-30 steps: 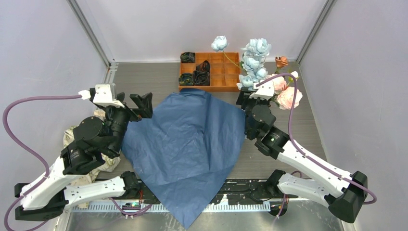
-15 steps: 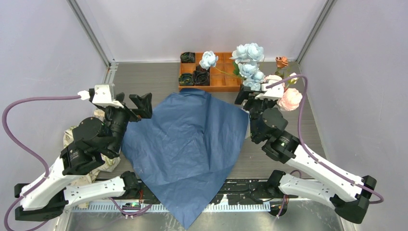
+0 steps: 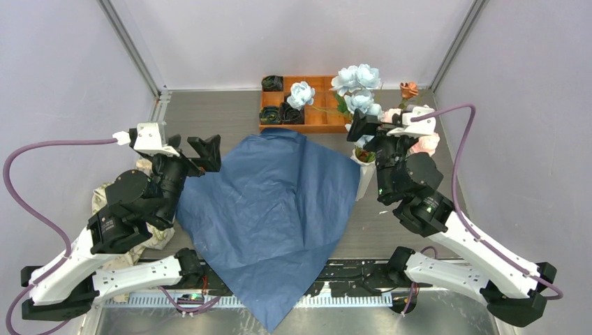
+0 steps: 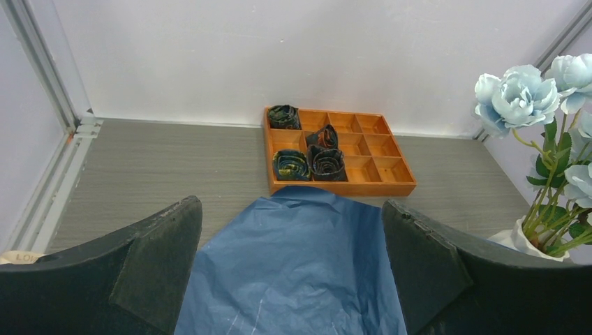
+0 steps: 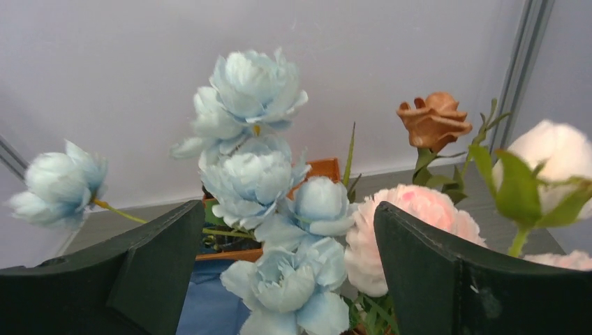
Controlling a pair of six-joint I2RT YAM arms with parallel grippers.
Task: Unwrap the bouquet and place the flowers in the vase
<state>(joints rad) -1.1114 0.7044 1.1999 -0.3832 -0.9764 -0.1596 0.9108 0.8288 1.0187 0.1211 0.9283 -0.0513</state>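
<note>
Over the vase, right gripper (image 5: pixel 287 259): fingers spread wide, one on either side of the blooms, holding nothing; whether a pad brushes a petal I cannot tell.
Left gripper (image 4: pixel 290 272): fingers just as wide apart, nothing between them, hovering above the left edge of the wrapping paper (image 3: pixel 272 202).
Flowers (image 5: pixel 255 174): stems standing in the vase (image 3: pixel 364 178), at the table's far right, just beside the paper's right edge.
Vase count: one, white, upright, largely hidden by the right arm from above.
Blue blooms: at least five in the right wrist view; one leans out left over the tray (image 3: pixel 328 120).
Pink blooms: at least two, on the right side of the bunch.
Orange bud (image 5: pixel 433 118): one, at the back right.
Paper sheets: one, spread flat, its near corner hanging past the table's near edge between the arm bases.
Tray compartments: twelve, four across and three deep.
Dark rolls (image 4: pixel 327 164): four, all in the tray's left half.
Cloth bag (image 3: pixel 102 195): one, cream, under the left arm by the left wall.
Paper's far corner: almost at the tray's near wall.
Open room: bare grey table (image 3: pixel 209 115) left of the tray, and a strip between the vase and the right wall.
</note>
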